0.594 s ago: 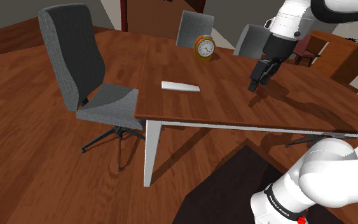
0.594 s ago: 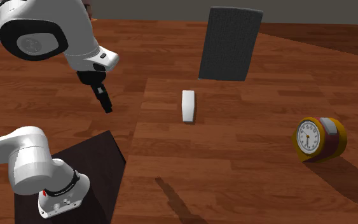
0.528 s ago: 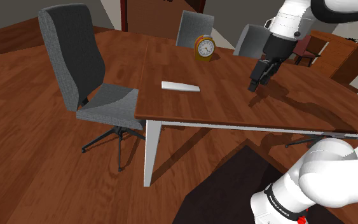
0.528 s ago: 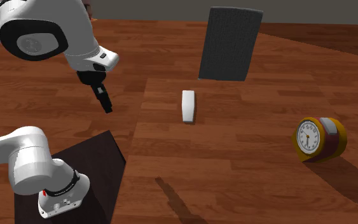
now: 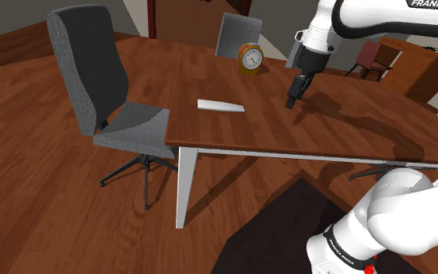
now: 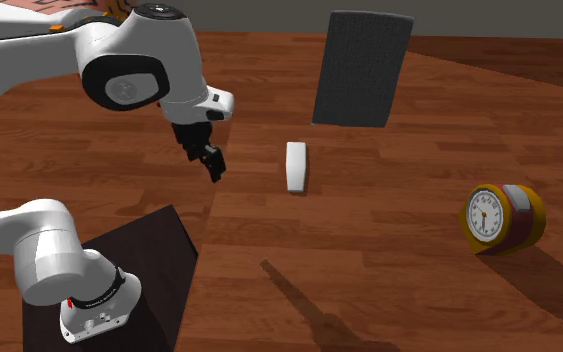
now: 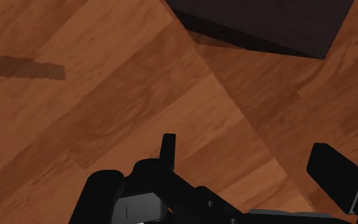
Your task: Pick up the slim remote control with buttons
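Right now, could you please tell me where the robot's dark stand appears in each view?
Shoulder view: the stand sits at the lower middle, below the near edge of the table.
Second exterior view: stand lower left, beside the table edge.
Wrist view: stand beyond that edge, ahead of the jaws.
Shared landmark: the table edge facing the stand.

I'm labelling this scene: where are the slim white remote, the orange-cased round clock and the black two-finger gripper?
Slim white remote [image 5: 221, 105], shoulder view, middle of its top face.
Orange-cased round clock [image 5: 250, 57], shoulder view, its white dial.
Black gripper [image 5: 291, 101], shoulder view, between its fingertips.
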